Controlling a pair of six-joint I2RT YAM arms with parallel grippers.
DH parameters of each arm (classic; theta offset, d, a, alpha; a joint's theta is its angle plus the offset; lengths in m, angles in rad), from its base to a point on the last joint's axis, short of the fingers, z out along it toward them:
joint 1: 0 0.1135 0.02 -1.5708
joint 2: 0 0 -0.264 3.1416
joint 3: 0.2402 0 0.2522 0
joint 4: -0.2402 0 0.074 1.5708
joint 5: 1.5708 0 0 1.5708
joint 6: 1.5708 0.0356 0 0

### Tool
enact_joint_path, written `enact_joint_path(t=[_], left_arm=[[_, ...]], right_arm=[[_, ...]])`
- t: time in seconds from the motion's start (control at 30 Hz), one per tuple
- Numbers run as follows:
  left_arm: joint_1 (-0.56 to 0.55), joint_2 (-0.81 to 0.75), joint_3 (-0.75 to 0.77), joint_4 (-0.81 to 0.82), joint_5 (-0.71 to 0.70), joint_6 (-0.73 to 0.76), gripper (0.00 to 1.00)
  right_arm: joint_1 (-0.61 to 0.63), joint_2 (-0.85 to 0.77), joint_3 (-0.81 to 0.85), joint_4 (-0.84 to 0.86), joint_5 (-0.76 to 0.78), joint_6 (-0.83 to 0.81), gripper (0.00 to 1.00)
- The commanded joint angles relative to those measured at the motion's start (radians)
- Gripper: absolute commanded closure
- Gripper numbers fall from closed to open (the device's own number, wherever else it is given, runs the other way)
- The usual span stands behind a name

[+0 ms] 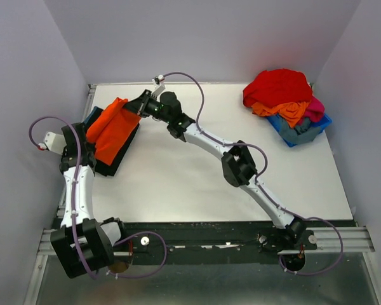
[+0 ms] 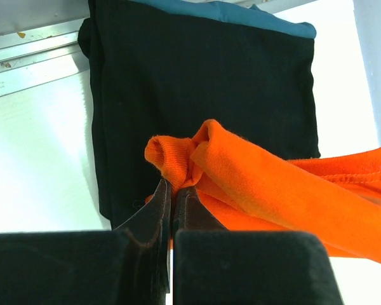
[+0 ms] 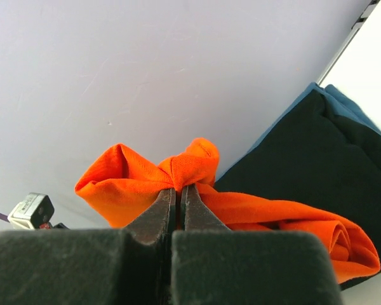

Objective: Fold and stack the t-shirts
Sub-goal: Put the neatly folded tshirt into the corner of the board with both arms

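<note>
- While it hangs a little above the tabletop, the orange t-shirt (image 1: 108,130) is stretched between the two grippers at the far-left corner, directly over a stack of folded shirts.
- The left gripper (image 2: 173,190) has its jaws pressed together on a bunched corner of the orange cloth at the end nearer the arm bases; the fabric puffs out just past the tips.
- The right gripper (image 3: 178,194) is likewise clamped on a gathered fold at the shirt's far end, close to the back wall.
- Between the two pinches the shirt sags in loose, rolled folds, and part of it looks to be touching the stack.
- The top of that stack is a black t-shirt (image 2: 203,82), folded flat; a teal t-shirt (image 2: 241,13) shows as a strip along its far edge underneath.
- Across the white table (image 1: 190,184), at the far-right corner, sits a heap of unfolded shirts (image 1: 279,89) with red on top, then orange, pink and grey-blue, spilling over a blue bin (image 1: 301,136).
</note>
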Motion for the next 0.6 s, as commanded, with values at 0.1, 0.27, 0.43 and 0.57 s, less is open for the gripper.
enact_joint_path(t=[0.1,0.27,0.43,0.57], left_arm=[[0.048,0.067,-0.028,0.018,0.005,0.014,1.00],[0.051,0.102,-0.012,-0.005,-0.027,-0.010,1.00],[0.052,0.114,-0.022,0.022,-0.072,-0.035,1.00],[0.060,0.166,-0.001,0.030,-0.149,-0.043,1.00]], right_arm=[[-0.010,0.054,0.038,0.132,0.190,0.038,0.99],[-0.006,0.079,0.043,0.160,0.239,0.055,0.99],[0.019,0.115,0.046,0.232,0.339,0.061,0.99],[0.040,0.149,0.084,0.238,0.432,0.087,0.70]])
